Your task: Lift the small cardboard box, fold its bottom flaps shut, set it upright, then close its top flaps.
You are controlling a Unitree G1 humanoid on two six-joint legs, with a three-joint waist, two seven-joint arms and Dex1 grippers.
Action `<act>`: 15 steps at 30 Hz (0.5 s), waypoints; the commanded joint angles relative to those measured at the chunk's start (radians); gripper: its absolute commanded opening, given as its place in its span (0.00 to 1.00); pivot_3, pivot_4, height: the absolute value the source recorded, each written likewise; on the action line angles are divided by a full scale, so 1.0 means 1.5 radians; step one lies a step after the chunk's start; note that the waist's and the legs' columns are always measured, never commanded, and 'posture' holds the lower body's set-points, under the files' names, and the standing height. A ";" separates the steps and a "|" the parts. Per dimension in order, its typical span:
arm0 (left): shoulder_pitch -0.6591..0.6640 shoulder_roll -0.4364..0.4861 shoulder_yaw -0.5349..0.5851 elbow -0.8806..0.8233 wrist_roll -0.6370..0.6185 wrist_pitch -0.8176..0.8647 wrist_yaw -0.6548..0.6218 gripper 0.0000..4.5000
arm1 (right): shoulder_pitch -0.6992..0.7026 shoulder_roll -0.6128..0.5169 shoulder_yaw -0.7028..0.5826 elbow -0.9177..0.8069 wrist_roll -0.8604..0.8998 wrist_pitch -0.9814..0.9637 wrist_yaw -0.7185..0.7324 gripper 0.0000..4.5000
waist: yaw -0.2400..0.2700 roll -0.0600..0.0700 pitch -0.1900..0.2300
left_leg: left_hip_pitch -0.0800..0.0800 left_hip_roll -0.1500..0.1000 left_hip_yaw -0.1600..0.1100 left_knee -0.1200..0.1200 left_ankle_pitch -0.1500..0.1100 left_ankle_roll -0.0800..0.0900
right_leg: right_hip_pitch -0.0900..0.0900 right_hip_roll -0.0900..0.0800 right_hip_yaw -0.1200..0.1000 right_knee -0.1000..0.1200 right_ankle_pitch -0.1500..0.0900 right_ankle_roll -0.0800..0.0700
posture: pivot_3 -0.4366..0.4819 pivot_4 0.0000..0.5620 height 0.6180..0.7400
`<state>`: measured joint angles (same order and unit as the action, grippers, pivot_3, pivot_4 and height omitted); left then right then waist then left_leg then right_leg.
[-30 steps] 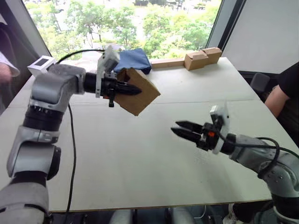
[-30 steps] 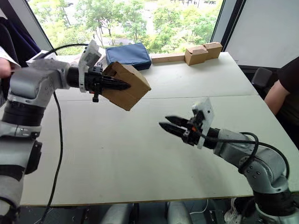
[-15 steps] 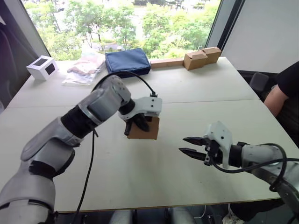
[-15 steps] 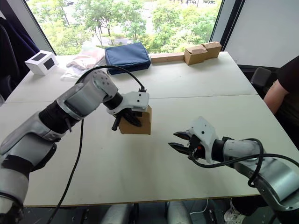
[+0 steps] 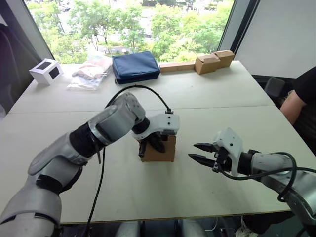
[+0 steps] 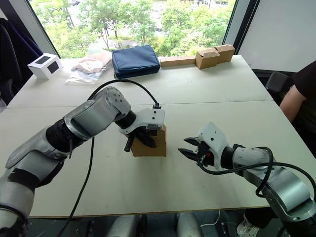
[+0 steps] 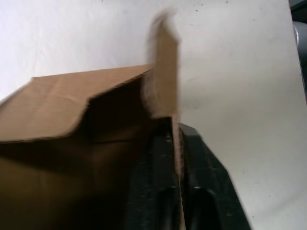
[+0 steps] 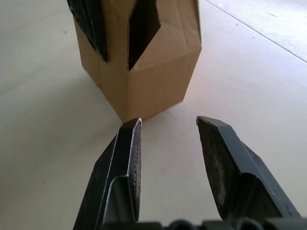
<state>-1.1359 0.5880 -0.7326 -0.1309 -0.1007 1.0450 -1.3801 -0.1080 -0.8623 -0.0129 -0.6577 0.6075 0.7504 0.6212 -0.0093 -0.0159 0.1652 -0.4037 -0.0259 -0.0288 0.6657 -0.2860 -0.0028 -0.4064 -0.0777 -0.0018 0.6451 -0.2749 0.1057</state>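
The left gripper [image 5: 154, 142] is clamped on one wall of the small cardboard box [image 5: 161, 149]; in the left wrist view the two black fingers [image 7: 165, 191] are seen pinching a thin cardboard panel between them, one inside the box and one outside. The box is seen resting on the white table [image 5: 222, 94], near the middle of the near half, base down and open end up, with the gripper reaching in from above. The top flaps [image 7: 72, 103] are not closed: one is seen angled over the dark interior and another stands up beside the fingers. The bottom flaps cannot be seen, as they are under the box.

The right gripper [image 5: 200, 152] is held open and empty, fingers spread, just beside the box and level with its upper part; in the right wrist view a box corner [image 8: 139, 91] is framed between the fingertips, not touched.

The step in hand is judged to be the setting-upright of the box, done or nearly done. Top-flap closing is judged to be next. For that, the wall would have to be released by the left gripper without the box being tipped, and the flaps pressed down in turn, with the box steadied by the right gripper.

Farther back, a blue pouch [image 5: 135, 66], paired tan boxes [image 5: 214, 60] and a white cube box [image 5: 45, 71] are seen well apart from the work.
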 commanded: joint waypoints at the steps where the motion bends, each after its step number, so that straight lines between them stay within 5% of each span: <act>1: -0.012 0.002 0.034 -0.032 -0.029 0.039 0.012 0.42 | -0.019 0.005 -0.002 0.007 -0.010 -0.016 0.020 0.43 | 0.000 0.000 0.000 | 0.000 0.000 0.000 0.000 0.000 0.000 | 0.000 0.000 0.000 0.000 0.000 0.000 | 0.48 0.27 0.98; 2: -0.016 0.001 0.045 -0.036 -0.043 0.049 0.010 0.50 | -0.023 0.007 0.001 0.012 -0.011 -0.016 0.023 0.43 | 0.000 0.000 0.000 | 0.000 0.000 0.000 0.000 0.000 0.000 | 0.000 0.000 0.000 0.000 0.000 0.000 | 0.48 0.27 0.98; 9: -0.048 -0.005 0.166 0.019 -0.149 0.094 0.007 0.50 | -0.039 0.028 0.004 0.045 -0.015 -0.027 0.053 0.43 | -0.001 0.000 0.000 | 0.000 0.000 0.000 0.000 0.000 0.000 | 0.000 0.000 0.000 0.000 0.000 0.000 | 0.48 0.27 0.98; 15: -0.073 -0.065 0.421 0.165 -0.211 0.096 0.146 0.50 | -0.029 0.057 -0.034 0.084 -0.006 -0.043 0.057 0.43 | 0.001 0.000 0.000 | 0.000 0.000 0.000 0.001 0.000 0.000 | 0.000 0.000 0.000 0.001 0.000 0.000 | 0.48 0.27 0.98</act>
<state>-1.2314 0.5013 -0.2550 0.0780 -0.3855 1.2153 -1.2398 -0.1528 -0.7958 -0.0166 -0.5383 0.5833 0.7091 0.7062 -0.0083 -0.0156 0.1650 -0.4038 -0.0266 -0.0290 0.6674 -0.2860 -0.0028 -0.4064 -0.0784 -0.0024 0.6465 -0.2749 0.1058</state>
